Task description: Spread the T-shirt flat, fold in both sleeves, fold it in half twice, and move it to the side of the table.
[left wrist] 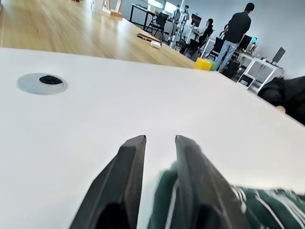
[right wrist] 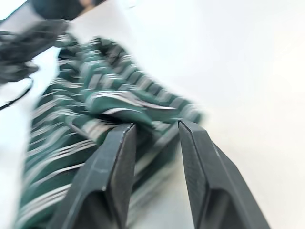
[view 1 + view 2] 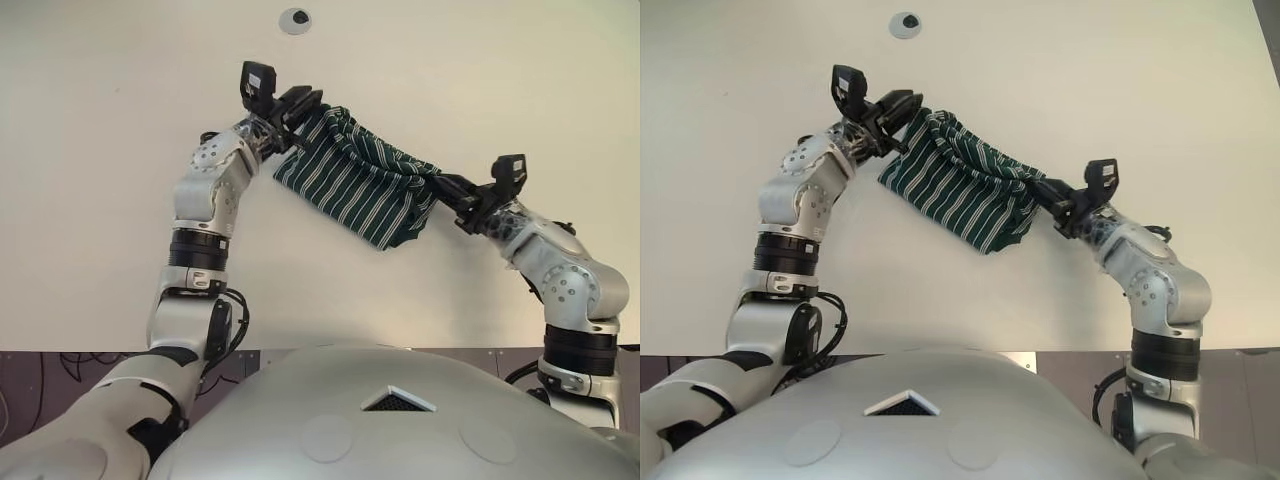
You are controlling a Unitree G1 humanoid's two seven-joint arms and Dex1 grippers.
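Observation:
A dark green T-shirt (image 3: 355, 185) with white stripes hangs bunched between my two grippers over the white table (image 3: 100, 80). My left gripper (image 3: 308, 102) is shut on the shirt's far left end, and green cloth (image 1: 267, 205) shows beside and between its fingers (image 1: 128, 162) in the left wrist view. My right gripper (image 3: 445, 185) is shut on the shirt's right end, nearer to me. In the right wrist view, striped folds (image 2: 86, 95) run between its fingers (image 2: 116, 157). The lower part of the shirt sags towards the table top.
A round grey cable port (image 3: 295, 20) sits in the table beyond the left gripper. The table's front edge (image 3: 80, 350) lies close below my arms. Bare table top lies on the left, right and far sides.

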